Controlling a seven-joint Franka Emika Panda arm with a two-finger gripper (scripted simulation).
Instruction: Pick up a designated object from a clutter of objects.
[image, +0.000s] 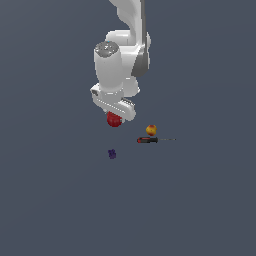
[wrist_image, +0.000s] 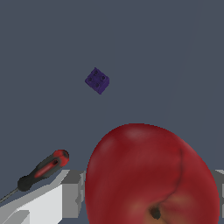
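The round dark-red apple (wrist_image: 151, 175) fills much of the wrist view: glossy skin, a darker crease line running down toward a dimple with a small black stem pit, and a paler orange-red flush around that pit. No brand, label or writing is legible on it or on anything else in either view. In the exterior view the apple (image: 114, 120) sits directly under the white robot hand, partly covered by it, with only its lower half showing.

The gripper (image: 115, 116) is pinching the apple: in the wrist view a grey finger pad (wrist_image: 73, 192) presses one flank and a second grey pad shows at the opposite flank, both touching the skin. Whether the apple touches the floor or hangs above it cannot be told.

Toward the exterior view's right, the small yellow-orange-red fruit (image: 151, 130) lies near the apple but apart from it. Just beside that fruit lies the screwdriver with a red-and-black handle and thin metal shaft (image: 148, 140), shaft pointing to the exterior view's right; the wrist view also shows the handle (wrist_image: 43, 169). The tiny dark purple block (image: 112, 154) sits apart from the rest; the wrist view shows round studs on its face (wrist_image: 97, 80). All rest on a plain dark grey-blue floor (image: 50, 200).
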